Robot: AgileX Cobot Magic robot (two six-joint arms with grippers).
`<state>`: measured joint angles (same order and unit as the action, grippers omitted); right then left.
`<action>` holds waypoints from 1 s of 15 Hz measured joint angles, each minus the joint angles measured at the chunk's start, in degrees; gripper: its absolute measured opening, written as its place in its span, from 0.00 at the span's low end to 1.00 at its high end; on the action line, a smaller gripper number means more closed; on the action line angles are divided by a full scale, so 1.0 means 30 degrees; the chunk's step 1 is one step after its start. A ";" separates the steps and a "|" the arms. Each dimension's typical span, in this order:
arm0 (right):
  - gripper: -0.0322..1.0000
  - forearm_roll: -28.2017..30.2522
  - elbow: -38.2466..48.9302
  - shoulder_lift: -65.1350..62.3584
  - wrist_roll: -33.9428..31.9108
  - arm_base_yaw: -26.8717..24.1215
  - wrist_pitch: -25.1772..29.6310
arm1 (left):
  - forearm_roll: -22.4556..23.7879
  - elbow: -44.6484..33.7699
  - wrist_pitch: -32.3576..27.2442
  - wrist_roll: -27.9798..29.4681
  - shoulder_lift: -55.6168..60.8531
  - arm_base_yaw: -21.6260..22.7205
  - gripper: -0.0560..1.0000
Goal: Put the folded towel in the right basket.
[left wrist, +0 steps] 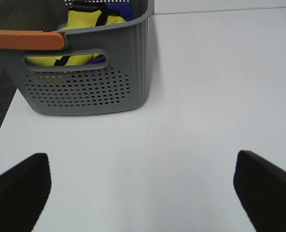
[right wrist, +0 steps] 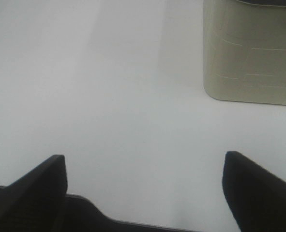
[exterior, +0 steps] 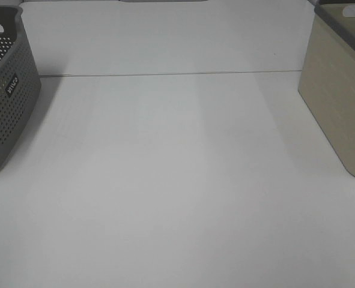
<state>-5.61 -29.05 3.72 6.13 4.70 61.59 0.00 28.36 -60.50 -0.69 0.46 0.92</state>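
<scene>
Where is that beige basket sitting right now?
The beige basket stands at the table's right edge in the high view, opposite the grey perforated basket on the left.

- The right basket is beige with plain solid walls, a dark grey rim and a cut-out handle near the top. It stands upright at the right edge of the white bench, toward the far right corner, partly out of frame; the right wrist view shows its rounded corner and faint panel lines.
- The folded towel cannot be picked out in any view.
</scene>
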 joint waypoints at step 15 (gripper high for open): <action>0.83 -0.0038 0.0000 -0.1280 0.0000 -0.0840 -0.0057 | 0.0000 0.0000 0.0000 0.0000 0.0000 0.0000 0.98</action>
<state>-5.73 -29.05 -0.11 6.13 2.18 61.42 0.00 28.36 -60.50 -0.69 0.46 0.92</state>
